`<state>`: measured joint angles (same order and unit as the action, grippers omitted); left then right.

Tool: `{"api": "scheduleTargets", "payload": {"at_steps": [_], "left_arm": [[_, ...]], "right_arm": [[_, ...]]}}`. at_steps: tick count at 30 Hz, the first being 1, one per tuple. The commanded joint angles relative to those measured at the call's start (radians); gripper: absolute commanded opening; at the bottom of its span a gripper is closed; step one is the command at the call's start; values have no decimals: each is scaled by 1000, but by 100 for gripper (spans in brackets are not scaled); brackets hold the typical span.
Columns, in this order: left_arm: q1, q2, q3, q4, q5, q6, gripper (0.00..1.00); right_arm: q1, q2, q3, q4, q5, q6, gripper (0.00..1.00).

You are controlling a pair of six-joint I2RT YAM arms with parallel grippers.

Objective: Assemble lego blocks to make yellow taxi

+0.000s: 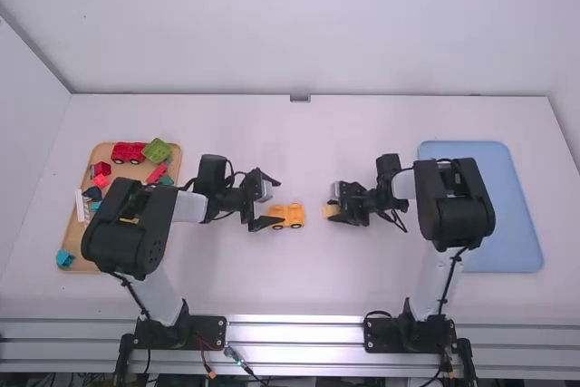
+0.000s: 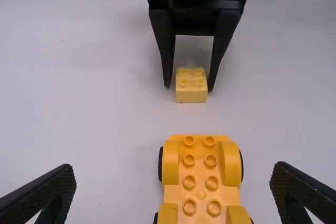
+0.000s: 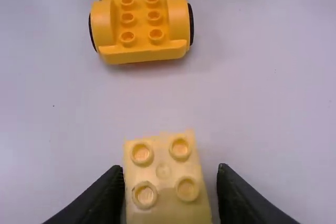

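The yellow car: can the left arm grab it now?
Probably yes. The left gripper is near the car with fingers wide open, and nothing seems to block the way.

No print, label, number or sign legible.
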<state>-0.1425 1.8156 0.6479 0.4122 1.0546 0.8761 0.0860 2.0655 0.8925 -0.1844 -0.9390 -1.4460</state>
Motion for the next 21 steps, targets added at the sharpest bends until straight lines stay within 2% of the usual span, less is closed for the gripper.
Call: {"api": "scheduleTargets", "payload": {"at_steps": [1,6,9,21], "left_arm": [[-9,6,-1,-4,30,5,99],[-10,6,-1,-5,30,5,99],[-7,6,-1,-6,30,4,99],[-14,60,-1,-33,29,16,99]], "right_arm": [[-9,22,-10,-6,-7,-2,38],[-9,22,-10,-6,-7,-2,35],[1,22,-10,-6,-7,-2,29],[-5,12,-7,-4,-110,-2,29]]}}
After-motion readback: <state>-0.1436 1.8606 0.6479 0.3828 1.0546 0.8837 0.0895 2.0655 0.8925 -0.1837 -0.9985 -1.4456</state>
